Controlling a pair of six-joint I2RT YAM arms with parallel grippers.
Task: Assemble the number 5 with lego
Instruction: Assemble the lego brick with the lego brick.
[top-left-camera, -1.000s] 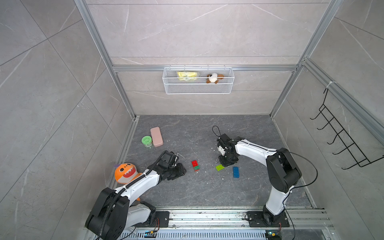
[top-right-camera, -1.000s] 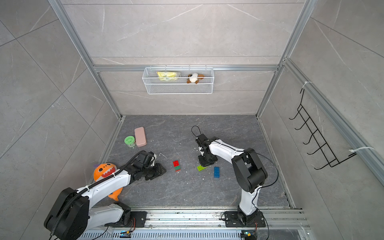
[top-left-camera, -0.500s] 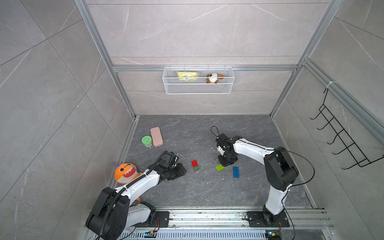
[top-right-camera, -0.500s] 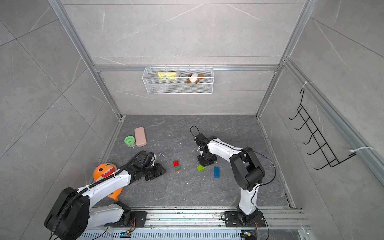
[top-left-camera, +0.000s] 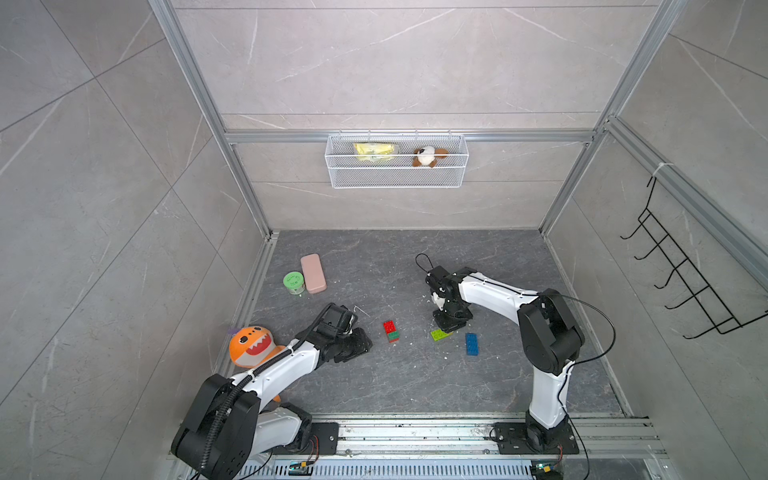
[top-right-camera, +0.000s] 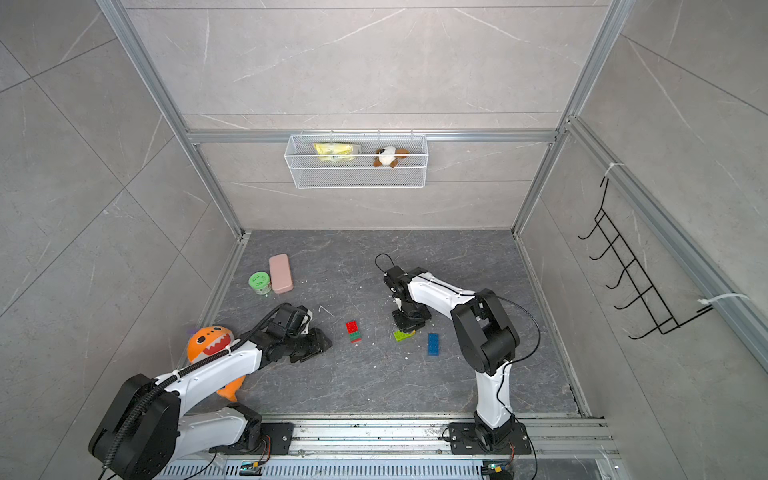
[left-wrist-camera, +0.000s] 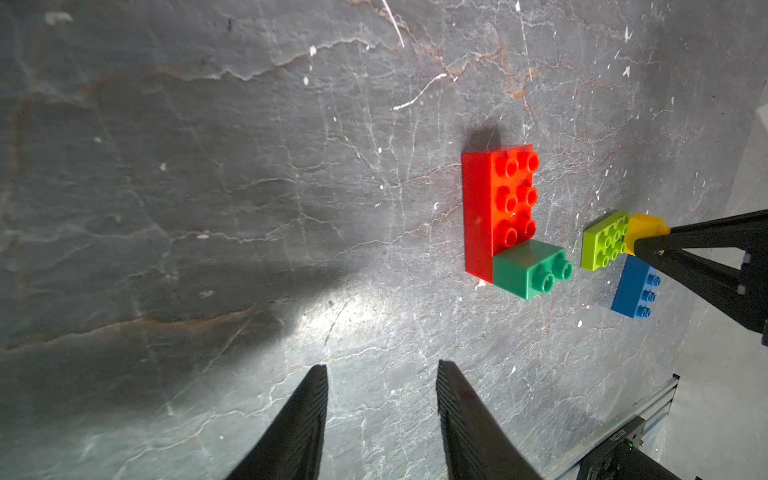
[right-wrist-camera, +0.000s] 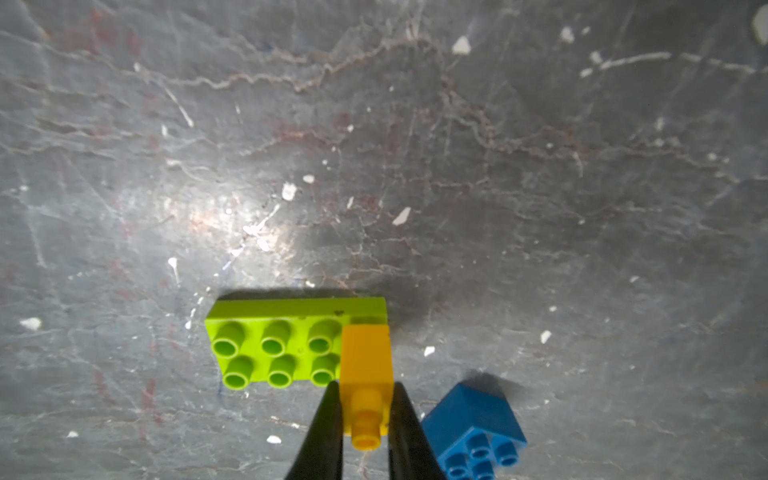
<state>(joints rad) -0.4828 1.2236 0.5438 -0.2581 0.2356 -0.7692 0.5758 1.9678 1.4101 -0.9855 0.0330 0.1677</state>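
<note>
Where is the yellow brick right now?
Right wrist view: the right gripper holds the yellow brick at one end of the lime brick, near the blue brick.

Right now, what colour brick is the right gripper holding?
A yellow brick, pinched in the right gripper; clearest in the right wrist view.

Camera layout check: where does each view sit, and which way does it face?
Top views, both: high above the base rail, looking down at the floor and back wall; left arm and right arm show whole.
Left wrist: on the left arm, low, facing along the floor at the red brick with the dark-green brick on one end; left gripper open.
Right wrist: on the right arm, looking down at the lime-green brick; right gripper shut on the yellow brick.
Shared by both wrist views: lime-green brick, yellow brick, blue brick.
</note>
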